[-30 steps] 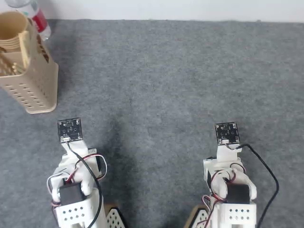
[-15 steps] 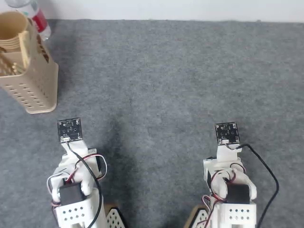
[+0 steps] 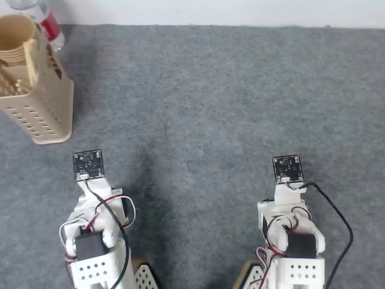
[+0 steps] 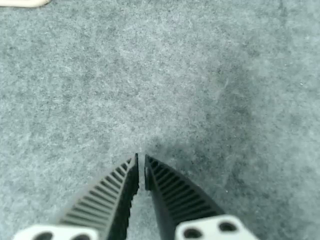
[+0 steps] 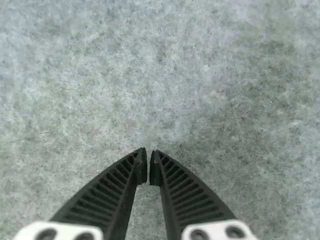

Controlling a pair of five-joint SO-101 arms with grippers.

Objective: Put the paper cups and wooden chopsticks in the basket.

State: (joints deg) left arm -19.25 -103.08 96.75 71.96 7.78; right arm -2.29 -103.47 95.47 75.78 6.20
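Task judged complete: paper cups [image 3: 13, 30] and wooden chopsticks [image 3: 31, 57] stand in the basket [image 3: 45, 114] at ten o'clock. Left gripper [image 4: 140, 162] and right gripper [image 5: 148, 157], near six o'clock, are closed and empty.

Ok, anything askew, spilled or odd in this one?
Nothing stands out. The basket sits at the far left of the grey mat with the stacked paper cups and wooden chopsticks inside. The left gripper and right gripper are shut, empty.
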